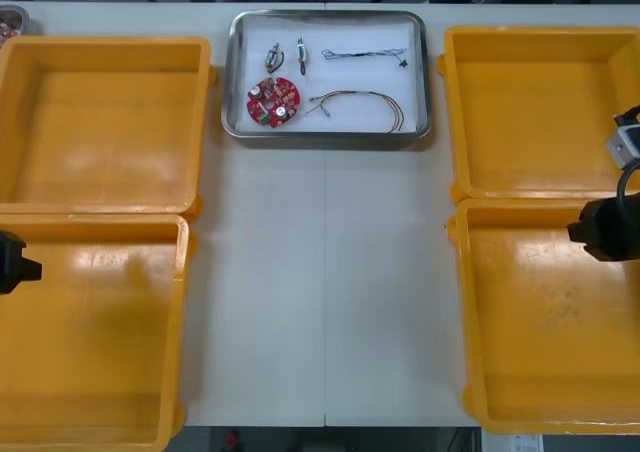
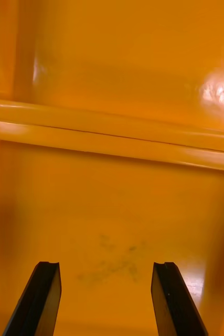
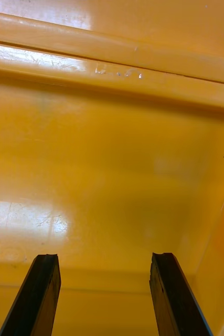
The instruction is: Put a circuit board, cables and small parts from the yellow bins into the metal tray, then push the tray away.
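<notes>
The tray is lying at the far edge of the table, its long side running from left to right. It is carrying the circuit board in its near left corner, two small metal parts behind the board, and a black cable and a red and yellow cable in its right half. Both arms are hanging well nearer to the robot than the tray. The left gripper is hanging over the empty bin to the tray's near left, and the right gripper over the empty bin to its near right. Both are standing wide open and holding nothing. The loading is looking finished (all four bins are bare). If a push is remaining, the tray is lying forward and inward from both arms, and the right arm is seeming slightly nearer.
</notes>
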`<control>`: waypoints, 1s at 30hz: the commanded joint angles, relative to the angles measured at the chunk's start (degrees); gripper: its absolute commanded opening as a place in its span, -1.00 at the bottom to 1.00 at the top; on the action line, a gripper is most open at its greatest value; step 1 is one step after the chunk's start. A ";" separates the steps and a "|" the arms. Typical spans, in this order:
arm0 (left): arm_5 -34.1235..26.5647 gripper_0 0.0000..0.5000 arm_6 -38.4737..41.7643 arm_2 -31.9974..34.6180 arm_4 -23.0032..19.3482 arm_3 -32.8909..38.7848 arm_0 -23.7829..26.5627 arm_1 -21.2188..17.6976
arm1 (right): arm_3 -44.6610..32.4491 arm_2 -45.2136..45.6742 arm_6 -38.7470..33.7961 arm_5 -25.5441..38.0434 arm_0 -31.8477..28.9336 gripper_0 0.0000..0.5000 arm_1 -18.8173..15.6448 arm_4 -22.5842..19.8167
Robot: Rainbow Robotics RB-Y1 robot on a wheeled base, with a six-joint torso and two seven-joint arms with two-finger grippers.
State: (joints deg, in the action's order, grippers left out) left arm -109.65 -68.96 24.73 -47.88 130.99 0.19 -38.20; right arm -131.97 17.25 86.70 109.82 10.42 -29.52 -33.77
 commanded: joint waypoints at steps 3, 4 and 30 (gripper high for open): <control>-0.35 1.00 -3.55 0.67 0.51 1.63 -1.25 -2.14 | 1.02 1.99 -1.71 0.18 -1.72 1.00 -2.56 0.02; -0.35 1.00 -3.55 0.67 0.51 1.63 -1.25 -2.14 | 1.37 1.99 -1.62 0.18 -1.81 1.00 -2.74 -0.15; -0.35 1.00 -3.55 0.67 0.51 1.63 -1.25 -2.14 | 1.98 3.84 -3.73 0.18 -4.18 1.00 -3.62 -1.56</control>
State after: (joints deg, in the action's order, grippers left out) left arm -109.65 -68.96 24.73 -47.88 130.99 0.19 -38.20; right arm -129.55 18.74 86.08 109.82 7.99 -31.15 -34.65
